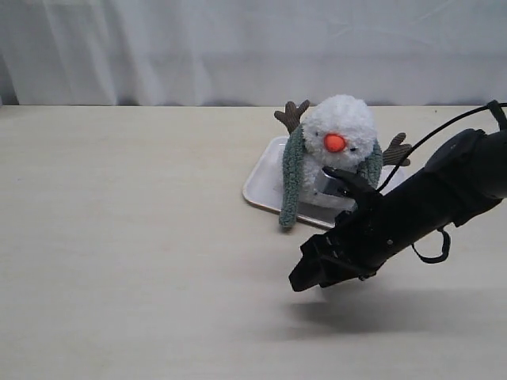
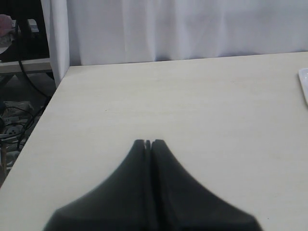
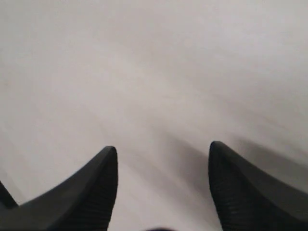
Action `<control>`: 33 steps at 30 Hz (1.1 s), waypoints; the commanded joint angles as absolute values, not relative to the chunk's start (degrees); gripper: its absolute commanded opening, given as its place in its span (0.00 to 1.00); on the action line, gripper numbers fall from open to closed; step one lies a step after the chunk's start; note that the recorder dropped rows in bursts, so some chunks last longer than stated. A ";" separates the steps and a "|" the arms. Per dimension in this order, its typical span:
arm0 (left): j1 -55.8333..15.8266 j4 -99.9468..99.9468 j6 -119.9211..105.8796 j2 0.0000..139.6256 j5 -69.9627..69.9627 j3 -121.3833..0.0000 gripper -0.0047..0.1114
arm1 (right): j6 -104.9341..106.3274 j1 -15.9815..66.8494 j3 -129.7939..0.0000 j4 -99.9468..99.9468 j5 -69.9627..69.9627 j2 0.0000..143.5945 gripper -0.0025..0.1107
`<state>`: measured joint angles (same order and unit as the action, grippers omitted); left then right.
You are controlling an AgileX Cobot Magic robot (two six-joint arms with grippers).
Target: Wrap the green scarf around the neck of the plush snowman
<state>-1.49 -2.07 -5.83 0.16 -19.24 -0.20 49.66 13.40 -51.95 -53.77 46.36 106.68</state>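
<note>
The plush snowman [image 1: 341, 131] sits upright on a white tray [image 1: 261, 186] at the back right of the table, white with an orange nose and brown twig arms. The green scarf [image 1: 291, 176] drapes over its neck, one end hanging down its left side past the tray's edge, the other end [image 1: 371, 166] partly hidden behind my right gripper. My right gripper [image 1: 305, 273] hangs in front of the snowman above the table, open and empty [image 3: 162, 150], facing bare tabletop. My left gripper [image 2: 148, 142] is shut on nothing over bare table; it does not show in the exterior view.
The pale wooden table [image 1: 127, 237] stretches wide to the left and front. A white curtain [image 1: 238, 47] hangs behind it. The tray's corner [image 2: 304, 82] shows at the edge of the left wrist view. Cables and clutter [image 2: 14, 120] lie beyond the table's edge.
</note>
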 commanded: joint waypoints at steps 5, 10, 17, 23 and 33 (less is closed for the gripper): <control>-1.39 -2.16 -5.77 0.00 -18.52 0.00 0.04 | 59.88 13.51 -56.18 -62.82 49.47 102.50 0.50; -1.39 -2.16 -5.77 0.00 -18.52 0.00 0.04 | 60.45 15.39 -56.60 -62.16 39.39 99.51 0.50; -1.39 -2.16 -5.77 0.00 -18.52 0.00 0.04 | 38.86 26.32 -56.60 -42.98 13.96 97.81 0.50; -1.39 -2.16 -5.77 0.00 -18.52 0.00 0.04 | 21.18 28.50 -56.60 -29.73 6.80 99.90 0.50; -1.39 -2.16 -5.77 0.00 -18.52 0.00 0.04 | 21.83 28.01 -56.72 -20.29 2.47 101.21 0.42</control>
